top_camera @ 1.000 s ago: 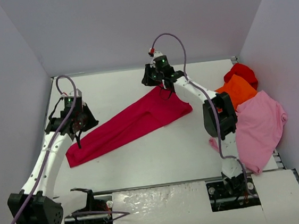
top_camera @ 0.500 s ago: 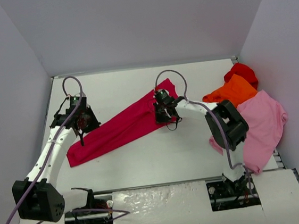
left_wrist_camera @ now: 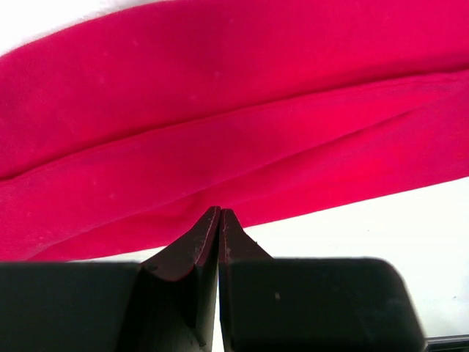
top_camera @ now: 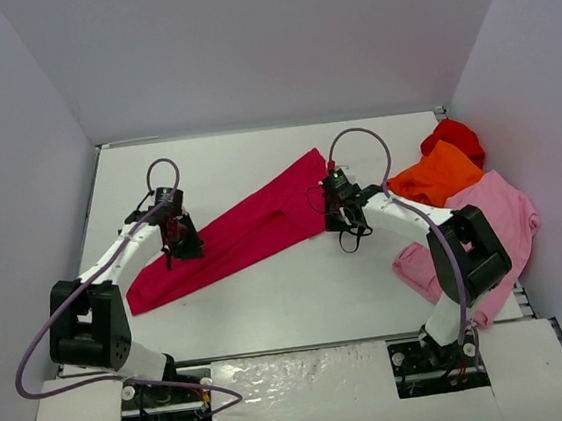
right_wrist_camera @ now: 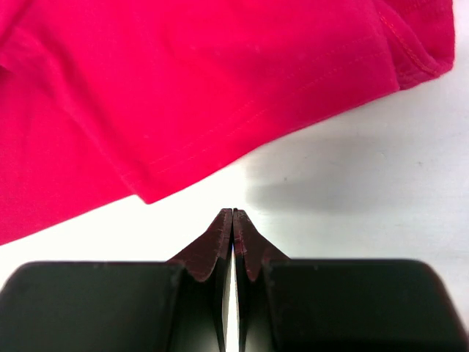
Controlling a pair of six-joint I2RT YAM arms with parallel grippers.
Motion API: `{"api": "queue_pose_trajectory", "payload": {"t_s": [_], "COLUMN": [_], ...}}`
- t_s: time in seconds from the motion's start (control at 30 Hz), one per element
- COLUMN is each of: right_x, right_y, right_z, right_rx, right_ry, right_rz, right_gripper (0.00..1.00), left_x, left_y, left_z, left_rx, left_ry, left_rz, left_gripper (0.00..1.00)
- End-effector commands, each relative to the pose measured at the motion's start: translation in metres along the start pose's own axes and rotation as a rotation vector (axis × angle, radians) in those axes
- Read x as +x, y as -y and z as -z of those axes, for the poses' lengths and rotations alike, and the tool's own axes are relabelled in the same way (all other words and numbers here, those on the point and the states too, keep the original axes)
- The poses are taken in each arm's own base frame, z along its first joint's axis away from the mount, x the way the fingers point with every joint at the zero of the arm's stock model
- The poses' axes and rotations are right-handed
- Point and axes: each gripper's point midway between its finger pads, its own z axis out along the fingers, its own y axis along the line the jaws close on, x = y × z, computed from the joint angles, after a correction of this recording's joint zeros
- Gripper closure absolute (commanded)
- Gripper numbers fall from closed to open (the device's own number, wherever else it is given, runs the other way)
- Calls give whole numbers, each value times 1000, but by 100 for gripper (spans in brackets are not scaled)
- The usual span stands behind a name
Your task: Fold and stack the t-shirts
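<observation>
The raspberry-red t-shirt [top_camera: 248, 231] lies folded into a long narrow band, slanting from the near left to the far middle of the table. My left gripper [top_camera: 182, 246] is shut at the band's left part. In the left wrist view its tips [left_wrist_camera: 220, 211] meet at the near edge of the cloth [left_wrist_camera: 234, 110], and no cloth shows between them. My right gripper [top_camera: 342, 220] is shut beside the band's right end. In the right wrist view it [right_wrist_camera: 232, 212] hangs over bare table, just short of a hemmed corner of the shirt [right_wrist_camera: 183, 88].
At the right side an orange t-shirt [top_camera: 443, 171], a bright red one [top_camera: 451, 135] behind it and a pale pink one [top_camera: 490, 234] lie in loose heaps. Grey walls close off the table [top_camera: 270, 292] on the left, back and right.
The right gripper came from the shirt's far end to its near right side and shut. The left gripper came down over the band. The shirt's right end now lies narrower.
</observation>
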Motion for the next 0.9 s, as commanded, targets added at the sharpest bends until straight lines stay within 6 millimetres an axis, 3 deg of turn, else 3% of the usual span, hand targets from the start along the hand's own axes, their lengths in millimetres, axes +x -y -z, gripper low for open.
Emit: {"api": "queue_pose_trajectory", "payload": {"t_s": [0.0, 0.2, 0.5, 0.67, 0.87], "right_x": [-5, 1, -34, -65, -53], "right_y": [12, 19, 3, -2, 18], "right_z": [-9, -29, 9, 18, -34], "right_rx": [52, 57, -30, -60, 13], "right_ry": [14, -23, 51, 103, 10], "right_rz": [24, 22, 13, -7, -14], "right_gripper": [100, 100, 100, 100, 100], "left_x": [-33, -31, -31, -26, -29], "left_y": [18, 13, 14, 17, 23], "left_z": [25, 28, 39, 39, 39], "left_rx": [50, 32, 54, 66, 82], "left_ry": [131, 142, 182, 176, 181], "left_rz": [-18, -16, -5, 2, 3], "left_gripper": [100, 100, 100, 100, 100]}}
